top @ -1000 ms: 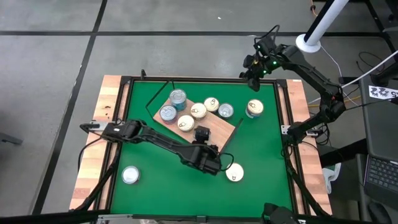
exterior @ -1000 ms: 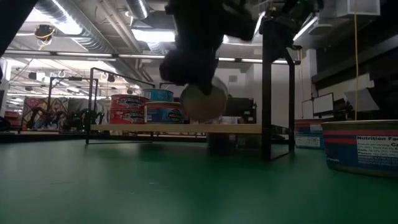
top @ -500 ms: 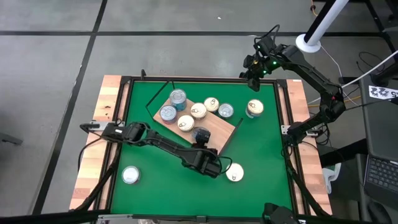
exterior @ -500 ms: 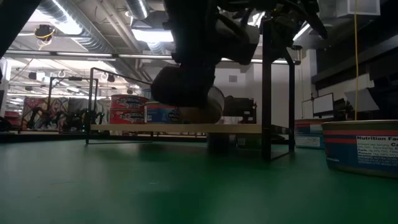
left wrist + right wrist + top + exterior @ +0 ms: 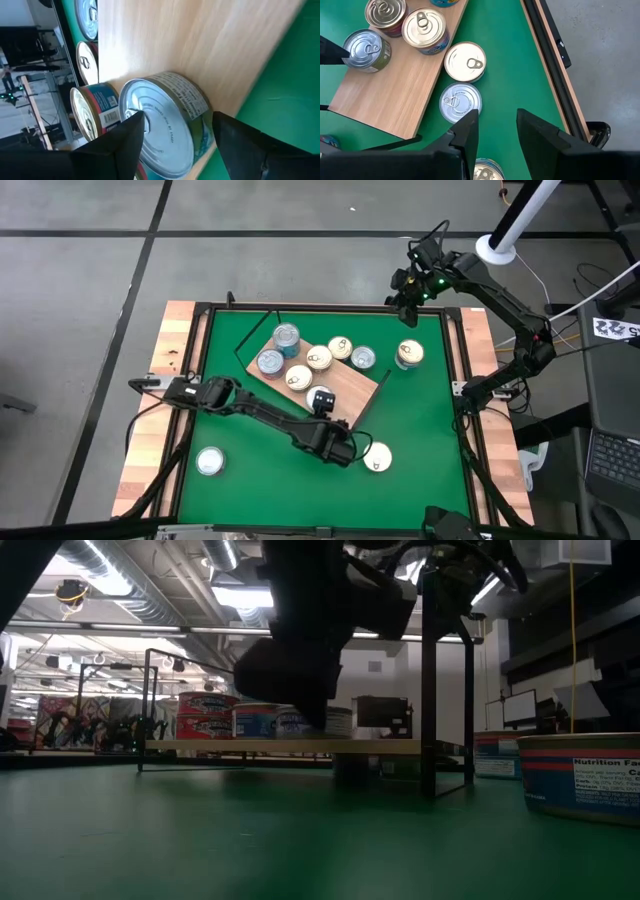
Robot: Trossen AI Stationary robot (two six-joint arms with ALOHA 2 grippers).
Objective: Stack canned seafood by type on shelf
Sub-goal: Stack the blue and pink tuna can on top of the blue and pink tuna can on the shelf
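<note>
**Tin set on shelf edge, left jaws look let go**

- Nearest: two loose tins on the mat, a silver-lid one [image 5: 208,462] at the left and a cream-lid one [image 5: 377,458] just past the shelf's near corner. Both upright.
- Left gripper [image 5: 177,122] straddles a silver-lid tin [image 5: 322,396] standing upright at the near edge of the shelf [image 5: 350,387]. Wrist view shows a gap between one finger and the tin wall, so I read it as released, not clamped.
- Behind it: six more tin tops in a cluster, four on the shelf [image 5: 298,376] and two on the mat just past its far edge. I can't tell whether any are stacked.
- One more tin [image 5: 408,354] sits on the mat beyond the shelf's right end.
- Farthest: right gripper [image 5: 497,117] hangs over the far right corner, fingers apart, nothing between them.

Handling, my call: tins are rigid, with moderate weight for their size, and have slick sides. They're short, so there's little wall to grab. Pinch across the diameter on the side wall, under the lid rim. Stay off the pull tab.
</note>
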